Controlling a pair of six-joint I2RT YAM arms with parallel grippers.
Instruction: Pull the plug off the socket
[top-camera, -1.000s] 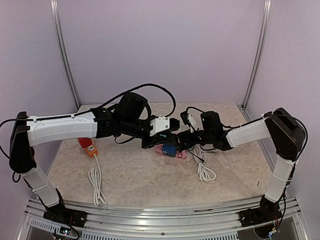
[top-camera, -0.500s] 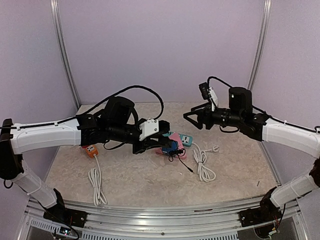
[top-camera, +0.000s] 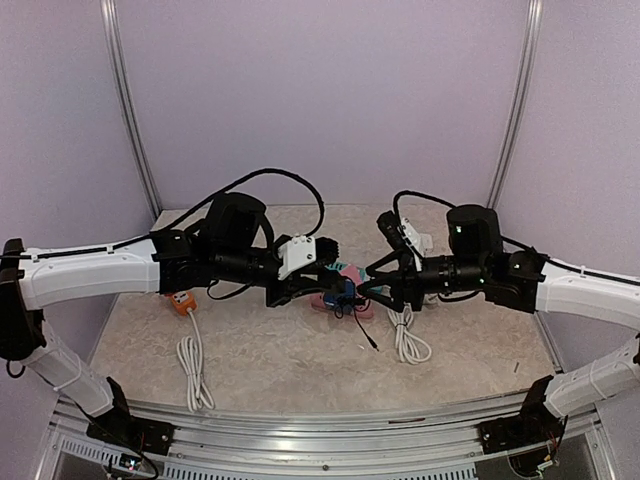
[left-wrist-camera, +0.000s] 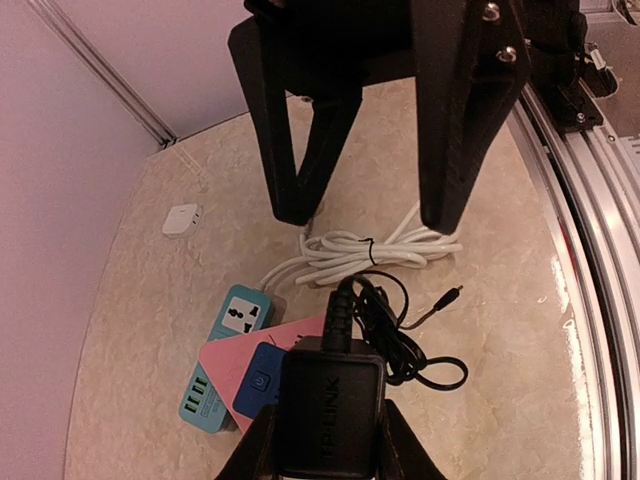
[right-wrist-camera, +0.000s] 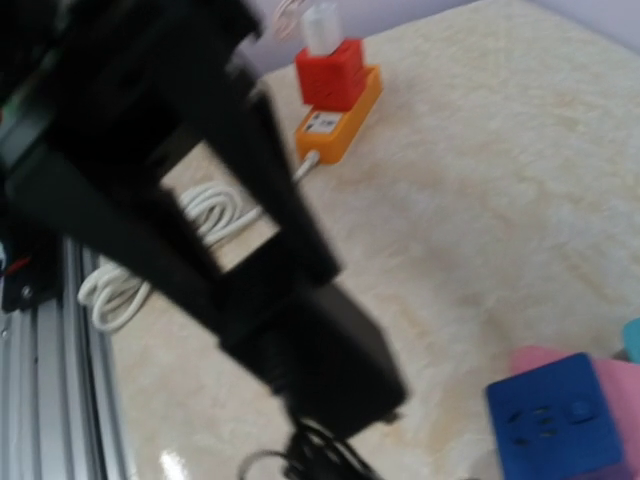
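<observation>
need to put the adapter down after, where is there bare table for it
Bare table lies in front between the left white cord coil and the right coil, and right of that coil. Crowded at centre: pink socket block, black cord hanging above.

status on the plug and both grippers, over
Left gripper shut on black adapter. Right gripper open, close by. Adapter clear of blue socket. Black cord trailing underneath.

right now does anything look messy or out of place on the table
The adapter in the left hand trails a thin cord, loosely tangled in the air, its barrel tip dangling free. The pink strip lies slanted over the teal strip. Nothing looks spilled or broken.
</observation>
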